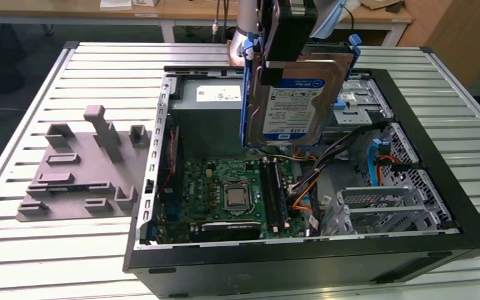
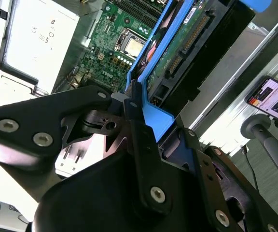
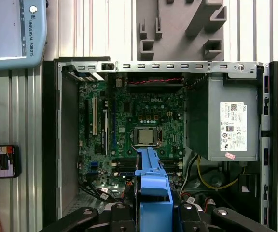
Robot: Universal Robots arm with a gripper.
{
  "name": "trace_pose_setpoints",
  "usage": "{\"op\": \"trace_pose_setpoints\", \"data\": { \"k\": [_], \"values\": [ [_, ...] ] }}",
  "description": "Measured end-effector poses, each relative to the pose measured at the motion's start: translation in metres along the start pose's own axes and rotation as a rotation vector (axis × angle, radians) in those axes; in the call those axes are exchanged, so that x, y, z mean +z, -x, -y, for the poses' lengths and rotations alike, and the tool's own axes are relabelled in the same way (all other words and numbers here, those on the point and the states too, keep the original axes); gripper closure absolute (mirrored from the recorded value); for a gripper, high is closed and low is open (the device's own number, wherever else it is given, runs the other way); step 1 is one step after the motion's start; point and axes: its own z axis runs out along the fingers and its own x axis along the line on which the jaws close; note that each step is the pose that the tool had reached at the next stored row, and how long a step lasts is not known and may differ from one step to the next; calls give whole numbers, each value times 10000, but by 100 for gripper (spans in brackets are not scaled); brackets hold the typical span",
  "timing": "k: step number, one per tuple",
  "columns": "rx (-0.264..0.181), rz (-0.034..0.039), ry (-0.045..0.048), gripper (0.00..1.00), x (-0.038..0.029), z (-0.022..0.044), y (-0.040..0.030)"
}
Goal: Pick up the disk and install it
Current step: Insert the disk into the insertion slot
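Note:
The disk (image 1: 294, 106) hangs on edge above the open computer case (image 1: 440, 206), its white-and-blue label facing the exterior view. A blue plastic bracket (image 1: 245, 94) frames it. My gripper (image 1: 275, 61) is shut on the disk's upper end. In the second wrist view the black fingers (image 2: 140, 133) clamp the blue bracket (image 2: 151, 113), with the disk's connector edge (image 2: 189, 41) beyond them. In the first wrist view the bracket (image 3: 151, 186) sticks out from the gripper (image 3: 151, 210) over the motherboard (image 3: 139, 121).
Inside the case lie the green motherboard (image 1: 227, 190), a grey power-supply box (image 1: 210, 99) and a metal drive cage (image 1: 361, 94) with orange and blue cables nearby. A grey moulded fixture (image 1: 77, 169) sits on the slatted table at the exterior view's left. A phone (image 3: 1, 162) lies beside the case.

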Motion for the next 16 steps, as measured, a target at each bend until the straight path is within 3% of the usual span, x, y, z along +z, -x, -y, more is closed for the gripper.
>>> {"op": "trace_pose_setpoints", "data": {
  "k": [16],
  "values": [
    [2,0,0,64,1,2,-126]
  ]
}}
